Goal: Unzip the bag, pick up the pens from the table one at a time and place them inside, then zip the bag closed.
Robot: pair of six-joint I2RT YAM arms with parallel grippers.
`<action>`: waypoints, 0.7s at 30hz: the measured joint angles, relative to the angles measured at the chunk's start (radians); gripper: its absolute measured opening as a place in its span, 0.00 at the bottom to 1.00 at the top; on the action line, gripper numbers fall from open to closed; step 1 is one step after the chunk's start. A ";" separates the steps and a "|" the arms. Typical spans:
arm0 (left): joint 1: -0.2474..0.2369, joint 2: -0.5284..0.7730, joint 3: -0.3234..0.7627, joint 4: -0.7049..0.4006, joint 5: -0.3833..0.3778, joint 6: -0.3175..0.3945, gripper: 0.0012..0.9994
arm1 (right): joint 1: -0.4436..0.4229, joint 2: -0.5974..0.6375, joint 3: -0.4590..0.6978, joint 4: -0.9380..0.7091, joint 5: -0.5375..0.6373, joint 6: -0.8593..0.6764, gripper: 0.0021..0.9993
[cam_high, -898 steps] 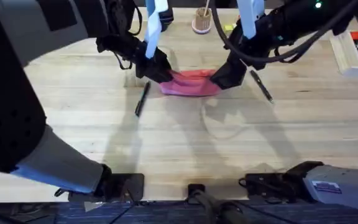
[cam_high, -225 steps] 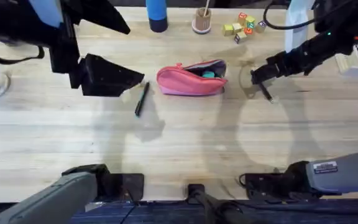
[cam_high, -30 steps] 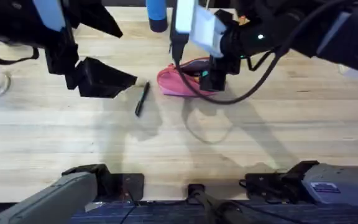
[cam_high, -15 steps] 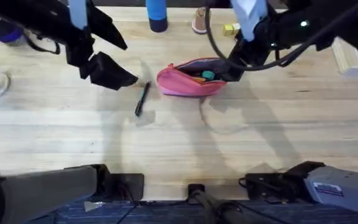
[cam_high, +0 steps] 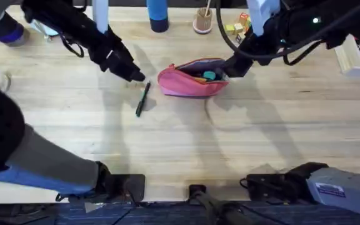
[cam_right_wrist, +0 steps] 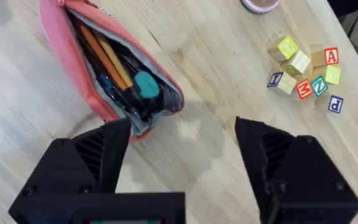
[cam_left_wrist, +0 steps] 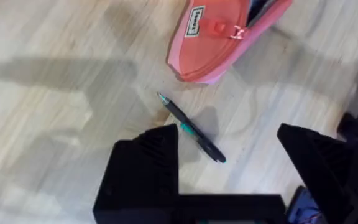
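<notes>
Here, pink bag (cam_high: 191, 79) lies unzipped mid-worktop (cam_high: 230, 144), mouth agape, pencils and black pens inside. One black pen (cam_high: 142, 99) with green section lies on worktop just left of bag. Left fingers (cam_left_wrist: 229, 165) spread wide, empty, hovering over that pen. Right fingers (cam_right_wrist: 182, 165) spread wide, empty, beside bag's open end. Lettered blocks (cam_right_wrist: 303, 71) nearby.

I read this as a robotics lab bench rather than a home or office. My two arms are bolted at the near edge of a wide butcher-block table (cam_high: 242, 144), with cables trailing over their bases. Beyond my right gripper (cam_right_wrist: 182, 155) lie lettered toy blocks (cam_right_wrist: 306, 71), practice props, and a blue bottle (cam_high: 157, 14) stands at the far edge.
</notes>
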 joint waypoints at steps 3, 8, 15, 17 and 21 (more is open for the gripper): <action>0.000 0.033 0.000 0.009 0.000 -0.052 1.00 | 0.000 0.000 0.000 0.000 0.000 0.001 1.00; -0.018 0.062 0.000 0.015 -0.031 -0.089 1.00 | 0.000 0.000 0.000 0.000 0.000 0.004 1.00; -0.079 0.066 -0.043 0.117 -0.076 -0.128 1.00 | 0.000 0.000 0.000 0.000 0.000 0.004 1.00; -0.085 0.066 -0.084 0.160 -0.080 -0.154 1.00 | 0.000 0.000 0.000 0.000 0.000 0.004 1.00; -0.085 0.066 -0.163 0.221 -0.112 -0.215 1.00 | 0.000 0.000 0.000 0.000 0.000 0.004 1.00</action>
